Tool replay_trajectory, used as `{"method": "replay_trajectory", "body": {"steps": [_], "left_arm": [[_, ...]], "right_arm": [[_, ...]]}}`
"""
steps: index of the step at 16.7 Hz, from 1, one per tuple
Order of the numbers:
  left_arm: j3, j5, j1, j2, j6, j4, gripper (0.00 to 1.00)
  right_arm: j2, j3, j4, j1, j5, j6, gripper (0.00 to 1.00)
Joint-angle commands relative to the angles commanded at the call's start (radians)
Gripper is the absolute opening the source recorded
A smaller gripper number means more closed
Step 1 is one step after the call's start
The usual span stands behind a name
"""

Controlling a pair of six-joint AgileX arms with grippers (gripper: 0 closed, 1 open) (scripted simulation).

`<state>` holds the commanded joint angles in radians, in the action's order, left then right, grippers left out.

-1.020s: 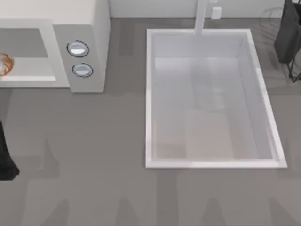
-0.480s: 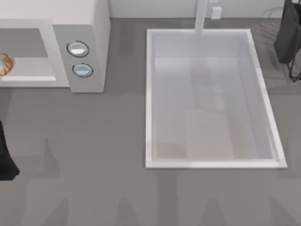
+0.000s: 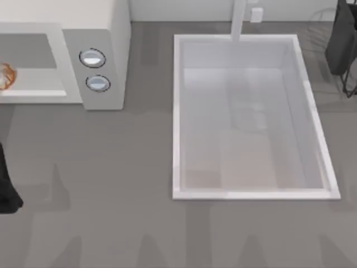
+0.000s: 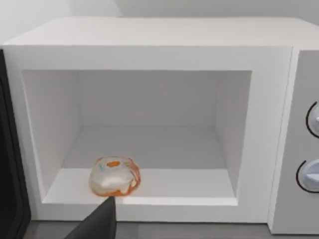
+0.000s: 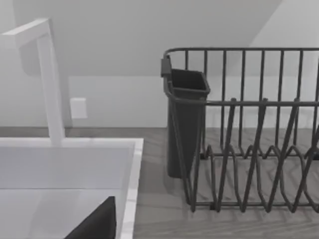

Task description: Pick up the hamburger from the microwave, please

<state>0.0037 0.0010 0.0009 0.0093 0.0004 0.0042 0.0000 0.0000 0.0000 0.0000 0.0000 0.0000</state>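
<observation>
Sink (image 3: 177, 111), faucet (image 5: 52, 89), dish rack (image 5: 249, 134)

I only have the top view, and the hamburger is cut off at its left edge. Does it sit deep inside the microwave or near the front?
Observer: Near the front. In the left wrist view the hamburger lies on the cavity floor of the microwave, close to the front lip, on the side away from the knobs.
Operator: And where is the left claw relative to it?
Observer: The left claw is outside the opening and faces the cavity. Its dark tip shows just in front of the lip, near the hamburger. I cannot tell whether they touch.
</observation>
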Motion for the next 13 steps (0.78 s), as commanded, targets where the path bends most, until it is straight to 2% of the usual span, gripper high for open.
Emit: {"method": "replay_trajectory", "body": {"steps": [6,13], "left_arm": [[0.102,0.026,0.023,0.255,0.01,0.116,1.0],[0.345,0.089,0.079,0.863,0.035,0.391,1.0]], "right_arm": [[0.0,0.0,0.0,0.0,0.0,0.0,1.0],[0.0,0.0,0.0,0.0,0.0,0.0,1.0]]}}
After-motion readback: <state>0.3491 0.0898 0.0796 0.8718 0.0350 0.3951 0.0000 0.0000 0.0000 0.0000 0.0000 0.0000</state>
